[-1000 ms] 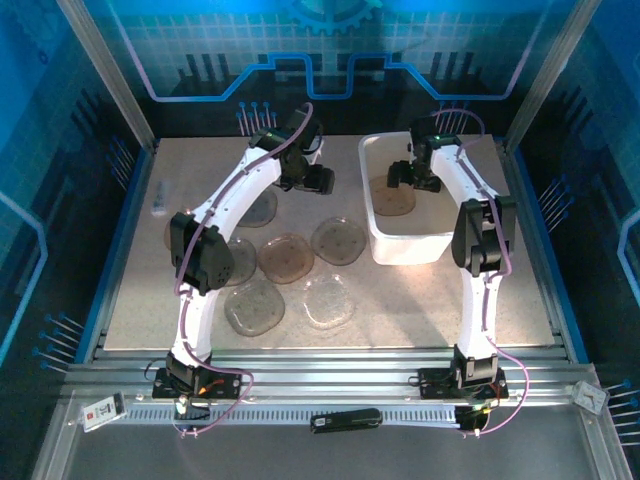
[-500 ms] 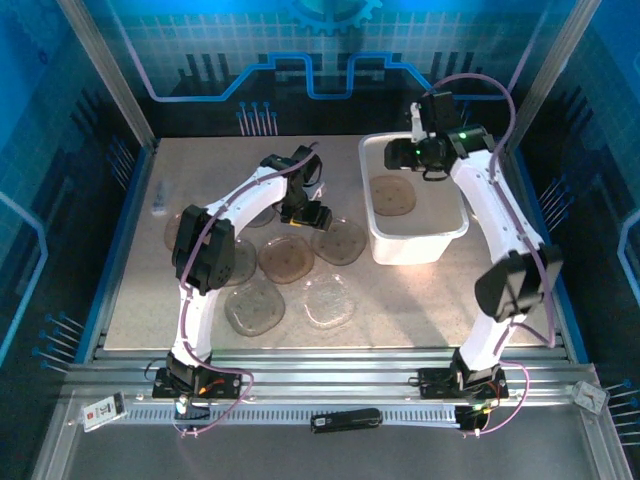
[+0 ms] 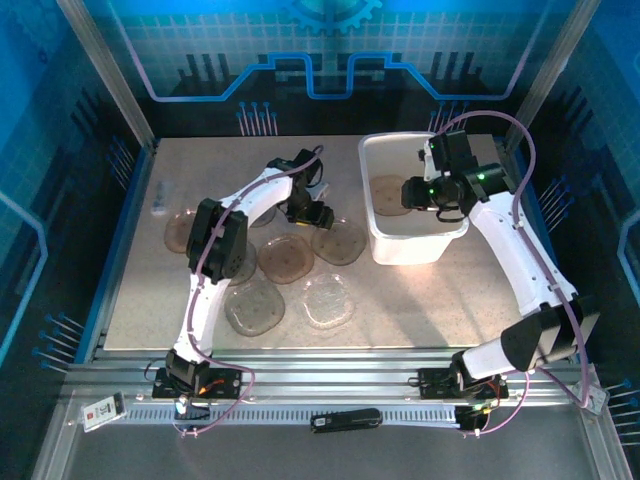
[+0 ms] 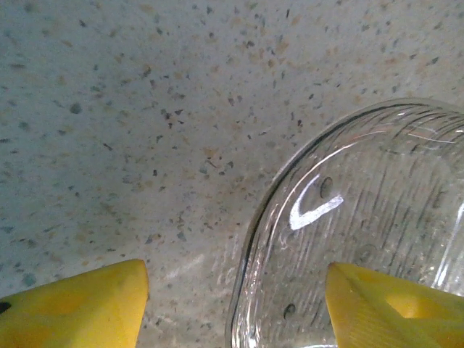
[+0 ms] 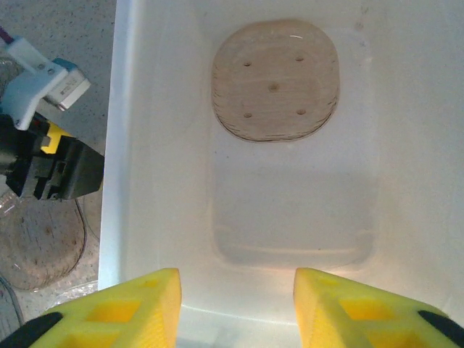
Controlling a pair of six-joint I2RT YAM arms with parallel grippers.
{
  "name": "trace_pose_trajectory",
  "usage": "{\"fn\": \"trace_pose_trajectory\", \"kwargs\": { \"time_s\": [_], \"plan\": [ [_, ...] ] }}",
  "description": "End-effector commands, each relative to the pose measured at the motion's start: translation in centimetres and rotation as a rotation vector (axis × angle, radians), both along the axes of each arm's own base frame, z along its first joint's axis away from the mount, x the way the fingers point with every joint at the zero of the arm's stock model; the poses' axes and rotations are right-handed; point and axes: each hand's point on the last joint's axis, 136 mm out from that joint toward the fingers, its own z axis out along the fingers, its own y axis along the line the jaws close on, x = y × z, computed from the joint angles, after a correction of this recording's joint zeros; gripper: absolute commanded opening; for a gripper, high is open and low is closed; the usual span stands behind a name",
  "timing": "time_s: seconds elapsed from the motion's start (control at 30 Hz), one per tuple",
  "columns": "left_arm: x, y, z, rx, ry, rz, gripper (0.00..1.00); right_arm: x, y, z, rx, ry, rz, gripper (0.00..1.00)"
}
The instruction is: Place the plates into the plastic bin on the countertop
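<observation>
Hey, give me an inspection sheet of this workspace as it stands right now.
Surface: speckled beige countertop, no spills seen.
Job's things: one brown plate lies flat in the white bin; several more plates lie loose on the countertop, left of the bin.
Clutter: small pale item near the left edge, too small to identify.
Grippers: left gripper open, low over a clear plate at its rim; right gripper open and empty above the bin.
Cables: purple cables run along both arms; the right one loops high.
Surroundings: blue walls, metal rails.
</observation>
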Motion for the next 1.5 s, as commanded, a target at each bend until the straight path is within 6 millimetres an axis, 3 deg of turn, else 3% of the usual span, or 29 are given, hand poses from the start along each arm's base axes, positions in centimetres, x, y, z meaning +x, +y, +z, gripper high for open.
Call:
{"fn": "trace_pose_trajectory", "kwargs": {
  "time_s": [0.0, 0.8, 1.47],
  "plan": [
    [0.4, -0.7, 0.3, -0.03, 0.002, -0.026, 0.65, -0.3, 0.3, 0.3, 0.014, -0.011, -0.003, 0.42],
    [-1.5, -1.7, -2.5, 0.046, 0.047, -0.079, 0.42, 0.4, 0.9, -0.9, 0.038, -0.011, 0.003, 0.34],
    [-0.9, -0.7, -1.1, 0.102, -0.019, -0.074, 0.12, 0.0, 0.4, -0.2, 0.038, -0.057, -0.016, 0.31]
  ]
}}
